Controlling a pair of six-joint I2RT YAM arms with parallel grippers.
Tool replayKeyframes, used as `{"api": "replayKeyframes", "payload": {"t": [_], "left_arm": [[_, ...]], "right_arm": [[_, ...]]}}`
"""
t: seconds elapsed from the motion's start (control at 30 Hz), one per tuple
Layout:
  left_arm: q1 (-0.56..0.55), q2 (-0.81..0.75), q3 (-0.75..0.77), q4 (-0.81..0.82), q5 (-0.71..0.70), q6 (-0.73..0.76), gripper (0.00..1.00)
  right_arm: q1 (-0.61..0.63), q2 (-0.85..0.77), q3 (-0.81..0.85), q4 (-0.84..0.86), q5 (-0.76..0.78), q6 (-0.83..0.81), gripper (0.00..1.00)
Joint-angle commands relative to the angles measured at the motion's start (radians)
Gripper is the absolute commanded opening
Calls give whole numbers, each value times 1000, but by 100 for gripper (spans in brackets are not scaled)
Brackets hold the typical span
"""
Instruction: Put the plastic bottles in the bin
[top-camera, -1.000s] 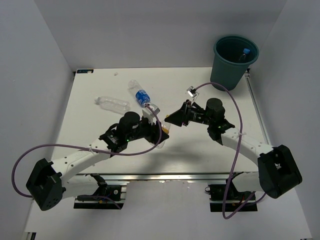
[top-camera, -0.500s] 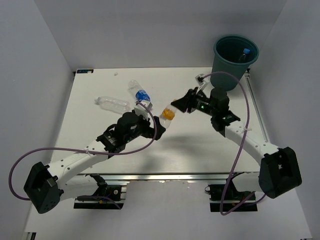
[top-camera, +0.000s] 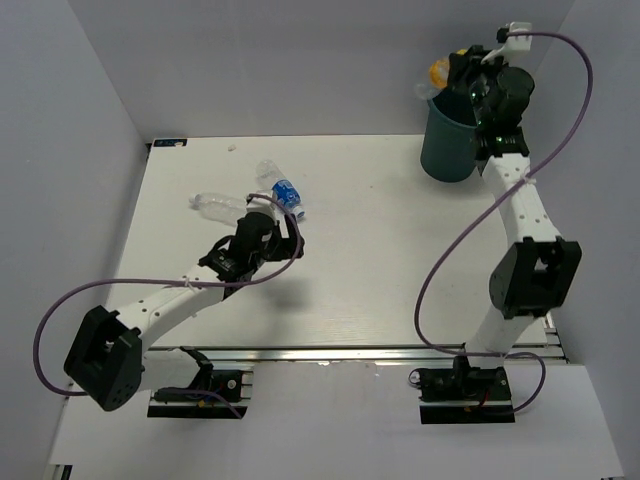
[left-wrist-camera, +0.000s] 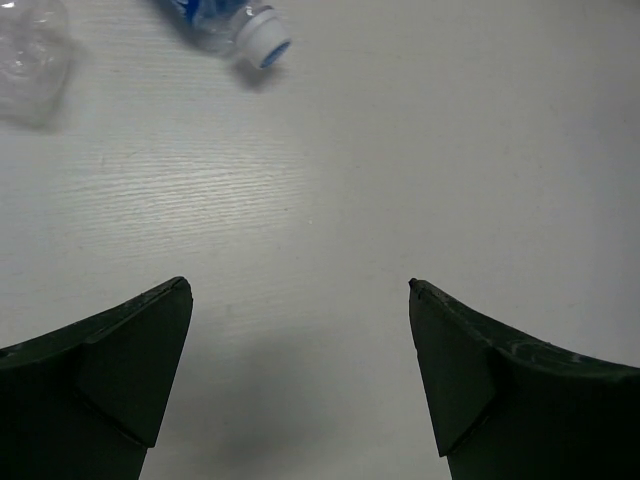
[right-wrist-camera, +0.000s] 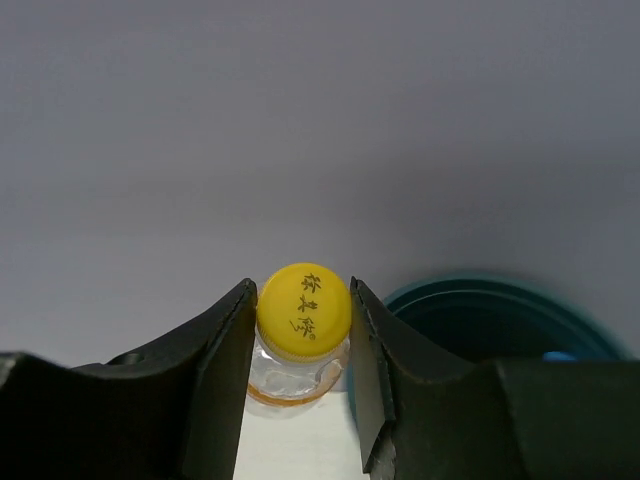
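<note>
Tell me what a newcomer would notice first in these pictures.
The right gripper, high at the far right corner, is shut on a yellow-capped bottle just by the rim of the dark teal bin. The left gripper hangs open over the white table, near a blue-labelled bottle and a plain clear bottle lying at far left.

White arm links (top-camera: 165, 303), black joints (top-camera: 545, 275), purple cables (top-camera: 417, 305), dark wedge-shaped fingers (left-wrist-camera: 100, 380).

White table (top-camera: 400, 260): blue-labelled bottle (left-wrist-camera: 232, 22) lying ahead of left claw (left-wrist-camera: 300, 285), cap toward it. Plain clear bottle (left-wrist-camera: 30, 60) ahead-left. Teal bin (top-camera: 452, 142) well apart, far right.
</note>
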Motion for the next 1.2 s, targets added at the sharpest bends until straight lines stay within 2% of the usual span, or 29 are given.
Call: {"api": "replayKeyframes", "payload": {"t": [0.0,0.1,0.13,0.17,0.23,0.27,0.33,0.37,0.4,0.43,0.5,0.53,0.67,0.87,1.07,1.17], "left_arm": [[57,12,40,1,27,-41,98],[83,41,57,7,30,-38,98],[88,53,65,7,32,-32,98],[88,66,81,10,36,-21,98],[89,113,100,13,32,-24,98],[92,130,120,18,40,-27,98],[97,184,141,26,46,-33,98],[98,204,167,32,49,-36,98],[101,224,181,32,50,-41,98],[111,268,197,33,52,-45,98],[129,317,247,26,63,-65,98],[137,343,264,23,70,-71,98],[154,469,336,44,69,-101,98],[167,607,430,64,-8,-170,98],[169,707,474,104,-16,-202,98],[169,736,494,95,-90,-228,98]], "right_arm": [[-54,131,148,17,157,-65,8],[-57,255,246,125,307,-149,14],[-93,295,290,139,409,-183,16],[-100,340,435,118,439,-217,16],[-124,438,553,-18,403,-213,20],[-127,449,568,-34,381,-211,26],[-129,416,474,6,347,-213,40],[-129,394,422,30,336,-211,50],[-129,353,330,52,329,-214,55],[-131,336,297,79,320,-213,70],[-131,299,245,76,297,-223,86],[-131,290,243,51,246,-234,89],[-131,210,208,0,143,-234,89],[-131,51,-91,144,-41,-171,89],[-131,-35,-243,222,-139,-93,90],[-131,-77,-315,311,-156,-81,89]]}}
